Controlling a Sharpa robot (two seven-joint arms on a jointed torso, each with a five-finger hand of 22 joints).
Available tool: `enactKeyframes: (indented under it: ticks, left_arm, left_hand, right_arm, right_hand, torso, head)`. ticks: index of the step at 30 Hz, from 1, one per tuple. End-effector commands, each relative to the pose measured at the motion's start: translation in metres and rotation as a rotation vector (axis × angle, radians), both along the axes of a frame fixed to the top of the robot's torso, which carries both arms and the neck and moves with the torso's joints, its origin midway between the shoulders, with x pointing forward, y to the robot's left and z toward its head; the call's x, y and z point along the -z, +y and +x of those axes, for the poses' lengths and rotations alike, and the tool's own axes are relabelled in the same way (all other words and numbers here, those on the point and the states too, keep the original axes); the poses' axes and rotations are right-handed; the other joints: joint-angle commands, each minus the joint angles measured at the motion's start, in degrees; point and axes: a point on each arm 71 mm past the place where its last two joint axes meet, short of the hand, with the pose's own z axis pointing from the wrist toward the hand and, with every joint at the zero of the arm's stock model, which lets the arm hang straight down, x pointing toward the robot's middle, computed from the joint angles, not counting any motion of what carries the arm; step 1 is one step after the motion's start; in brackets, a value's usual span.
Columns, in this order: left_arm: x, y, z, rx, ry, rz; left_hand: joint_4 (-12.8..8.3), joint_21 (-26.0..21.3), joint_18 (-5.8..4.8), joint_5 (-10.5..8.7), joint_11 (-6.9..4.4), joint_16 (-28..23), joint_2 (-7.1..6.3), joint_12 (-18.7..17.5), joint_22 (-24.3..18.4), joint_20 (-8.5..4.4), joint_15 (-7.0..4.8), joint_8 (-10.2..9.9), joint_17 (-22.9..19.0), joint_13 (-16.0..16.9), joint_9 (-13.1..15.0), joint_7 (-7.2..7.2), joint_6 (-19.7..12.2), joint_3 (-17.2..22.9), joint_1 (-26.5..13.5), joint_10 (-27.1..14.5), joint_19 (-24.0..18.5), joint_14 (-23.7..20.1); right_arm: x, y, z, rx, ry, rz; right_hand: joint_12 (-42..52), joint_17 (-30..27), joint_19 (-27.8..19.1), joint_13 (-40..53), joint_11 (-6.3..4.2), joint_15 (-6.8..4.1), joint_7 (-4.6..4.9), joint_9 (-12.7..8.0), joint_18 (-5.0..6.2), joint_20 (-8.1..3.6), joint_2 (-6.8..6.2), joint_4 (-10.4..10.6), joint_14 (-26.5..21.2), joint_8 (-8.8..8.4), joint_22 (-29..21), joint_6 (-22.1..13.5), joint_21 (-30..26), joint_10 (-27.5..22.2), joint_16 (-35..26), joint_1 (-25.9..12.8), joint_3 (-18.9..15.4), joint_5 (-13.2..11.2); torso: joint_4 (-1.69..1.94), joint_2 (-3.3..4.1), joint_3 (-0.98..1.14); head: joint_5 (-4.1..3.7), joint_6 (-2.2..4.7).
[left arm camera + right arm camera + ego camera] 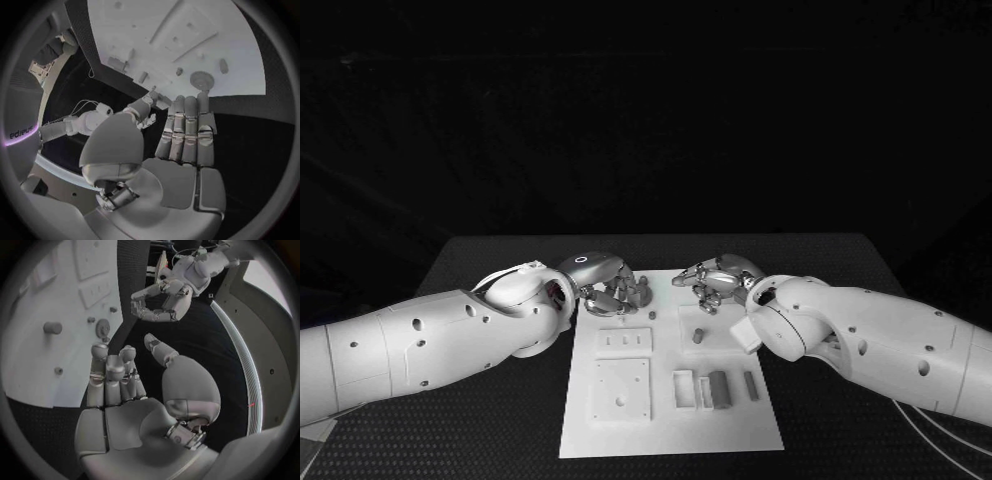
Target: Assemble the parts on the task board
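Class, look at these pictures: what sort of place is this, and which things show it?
Probably a robotics lab test bench: a black table bearing a white task board with small grey parts, and two white arms whose left hand and right hand hover at its far edge.

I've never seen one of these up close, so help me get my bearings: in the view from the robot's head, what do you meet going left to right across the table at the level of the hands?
Left arm → left hand → far end of the white task board → right hand → right arm.
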Motion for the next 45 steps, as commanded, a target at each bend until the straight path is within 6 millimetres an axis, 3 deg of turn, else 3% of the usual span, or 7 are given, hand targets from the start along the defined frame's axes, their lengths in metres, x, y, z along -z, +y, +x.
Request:
enactKeyframes:
  ticks: [1, 18, 26, 45]
  left_arm:
    - [-0.004, -0.001, 0.002, -0.017, -0.015, -0.013]
    - [-0.008, -0.005, 0.003, -0.021, -0.021, -0.021]
    - [-0.008, -0.007, 0.003, -0.021, -0.026, -0.025]
    - [-0.008, -0.009, 0.003, -0.018, -0.025, -0.022]
  left_hand:
    - [-0.07, -0.35, 0.1, 0.38, -0.07, 0.28, -0.02, 0.09, 0.06, -0.05, 0.03, 0.19, -0.06, -0.1, 0.04, 0.01, 0.37, 0.39, 0.42, 0.28, 0.28, 0.45]
    - [0.06, -0.34, 0.09, 0.38, -0.13, 0.41, -0.32, 0.07, 0.16, -0.11, -0.06, 0.28, -0.13, -0.2, -0.04, -0.04, 0.53, 0.41, 0.28, 0.5, 0.47, 0.67]
    - [0.09, -0.34, 0.09, 0.38, -0.15, 0.44, -0.38, 0.06, 0.18, -0.14, -0.09, 0.3, -0.16, -0.23, -0.07, -0.06, 0.56, 0.44, 0.27, 0.55, 0.52, 0.71]
    - [0.1, -0.34, 0.1, 0.38, -0.21, 0.51, -0.39, 0.05, 0.25, -0.21, -0.17, 0.37, -0.22, -0.3, -0.12, -0.12, 0.69, 0.58, 0.37, 0.72, 0.65, 0.84]
  right_arm:
    - [0.007, 0.006, -0.004, 0.014, 0.112, 0.051]
    - [0.015, 0.035, -0.008, 0.013, 0.153, 0.077]
    - [0.017, 0.045, -0.006, -0.003, 0.167, 0.082]
    - [0.024, 0.059, -0.008, -0.038, 0.191, 0.076]
  right_hand:
    - [-0.1, 0.06, -0.44, -0.06, 0.1, -0.03, 0.16, 0.08, 1.62, 0.1, -0.11, 0.59, -0.53, -0.21, 0.15, -0.34, -0.39, -0.41, -0.24, -0.89, 0.08, 0.21]
    - [0.29, 0.15, -0.37, -0.26, 0.14, 0.02, 0.2, 0.28, 1.62, 0.02, -1.63, 2.6, -0.68, -0.29, 0.32, -0.54, -0.57, -0.76, -0.04, -2.68, 0.28, 0.21]
    - [0.37, 0.16, -0.42, -0.33, 0.17, 0.05, 0.23, 0.34, 1.62, 0.02, -1.81, 3.2, -0.77, -0.32, 0.38, -0.62, -0.64, -0.9, -0.02, -3.11, 0.4, 0.21]
    - [0.62, 0.23, -0.5, -0.41, 0.13, 0.02, 0.18, 0.53, 1.62, -0.01, -1.69, 4.04, -0.85, -0.19, 0.54, -0.42, -0.67, -1.01, 0.12, -3.74, 0.53, 0.22]
  torso:
    - [0.1, 0.1, 0.11]
    - [0.07, 0.08, 0.15]
    - [0.06, 0.08, 0.09]
    - [0.03, 0.09, 0.15]
  head:
    - [0.01, 0.16]
    - [0.09, 0.31]
    - [0.09, 0.29]
    - [0.23, 0.14]
